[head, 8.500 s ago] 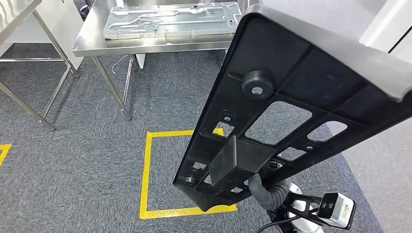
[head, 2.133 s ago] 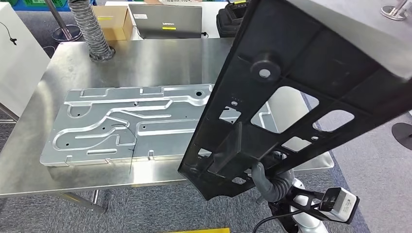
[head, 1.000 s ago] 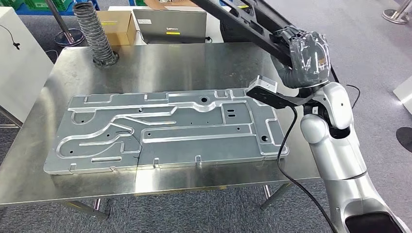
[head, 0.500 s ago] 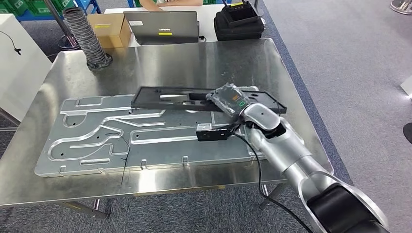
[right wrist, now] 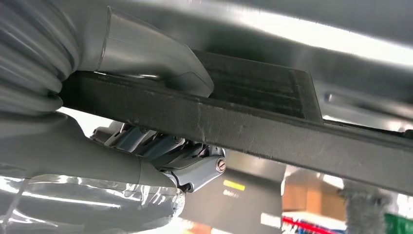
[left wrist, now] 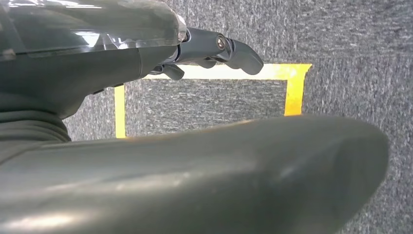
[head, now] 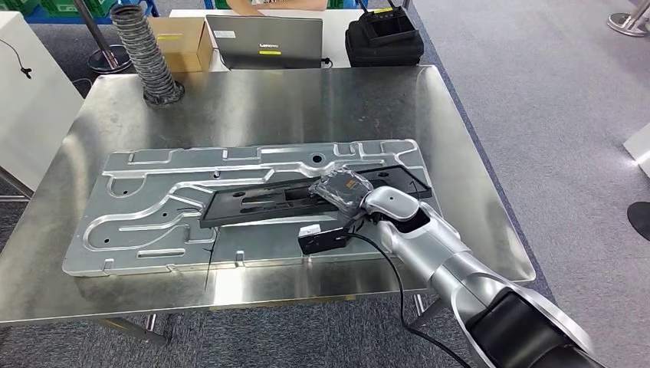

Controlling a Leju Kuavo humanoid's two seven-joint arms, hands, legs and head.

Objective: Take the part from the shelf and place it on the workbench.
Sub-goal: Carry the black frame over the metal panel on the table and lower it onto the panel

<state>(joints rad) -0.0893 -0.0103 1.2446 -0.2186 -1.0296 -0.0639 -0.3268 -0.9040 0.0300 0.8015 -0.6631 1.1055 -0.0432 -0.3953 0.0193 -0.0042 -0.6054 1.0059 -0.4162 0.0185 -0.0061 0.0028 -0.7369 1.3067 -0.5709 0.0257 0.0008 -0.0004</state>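
The part is a long flat black plastic panel (head: 260,201) with cut-outs. It lies low over the big silver metal plate (head: 153,207) on the steel workbench (head: 253,107); whether it touches the plate I cannot tell. My right hand (head: 343,188), wrapped in clear film, grips the panel near its right end. In the right wrist view the thumb (right wrist: 146,53) presses one face of the black panel (right wrist: 272,131) and the fingers (right wrist: 160,146) curl against the other. My left hand (left wrist: 214,48) hangs over the carpet with its fingers bent and nothing in it.
A ribbed grey hose (head: 142,46) stands at the bench's back left corner. Behind the bench are a cardboard box (head: 178,37), a laptop (head: 266,38) and a black case (head: 382,38). A yellow taped square (left wrist: 204,73) marks the carpet below my left hand. A white cabinet (head: 27,100) stands at left.
My right arm has swung the black panel down from high above the bench to low over the silver plate, then shifted it nearer and leftward in the last half second.
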